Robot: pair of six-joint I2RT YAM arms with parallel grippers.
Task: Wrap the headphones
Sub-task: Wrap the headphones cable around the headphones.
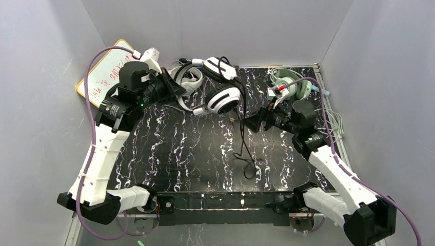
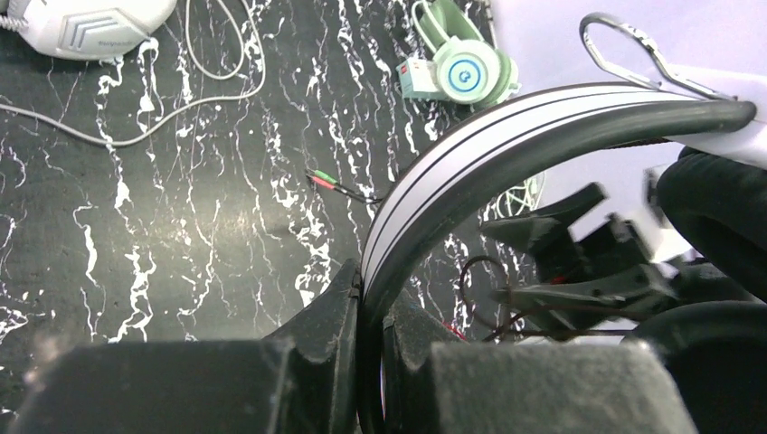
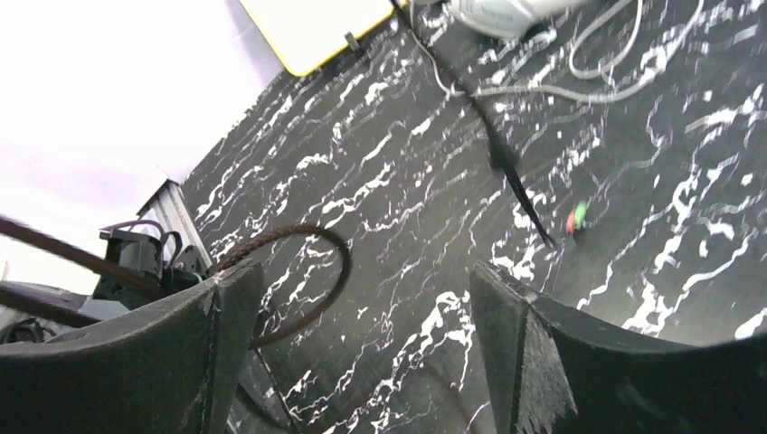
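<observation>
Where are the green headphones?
In the top view, the mint-green headphones lie at the far right corner of the table, just past the right gripper.

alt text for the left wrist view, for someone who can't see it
The left claw grips the band of the black-and-white headphones, which arcs up to the right. Behind, on the black marbled table, lie a mint-green headset and, top left, a light grey headset with loose cable.
</observation>
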